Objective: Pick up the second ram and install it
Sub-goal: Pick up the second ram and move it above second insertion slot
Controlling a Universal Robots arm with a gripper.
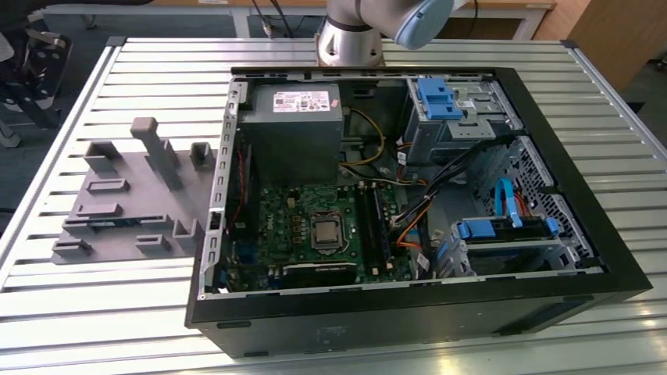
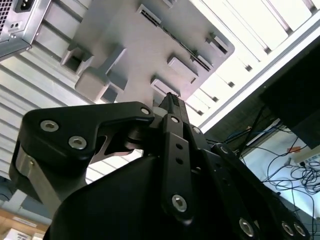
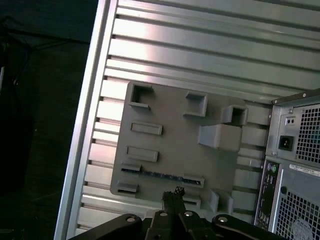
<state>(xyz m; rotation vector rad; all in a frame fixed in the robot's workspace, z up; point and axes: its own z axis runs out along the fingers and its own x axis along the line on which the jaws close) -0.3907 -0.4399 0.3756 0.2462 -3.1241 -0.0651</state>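
The pick-up step looks to be in hand, with no contact made yet. The gripper [image 3: 173, 194] hangs above the grey tray [image 3: 170, 115], its fingers pressed together with nothing between them. The second ram [image 3: 160, 175] stands on edge in a long slot of that tray. The tray lies on the worktop [image 1: 156, 78] just beside the open computer case [image 1: 417, 312], on the exterior view's left. As I judge it, a grasp calls for the fingers to spread, line up across the stick's flat faces, and come straight down.

Your hand [image 2: 171, 98], fingers pressed together, pointed at the grey tray [image 2: 135, 45] lying on the slatted worktop [image 2: 45, 80].
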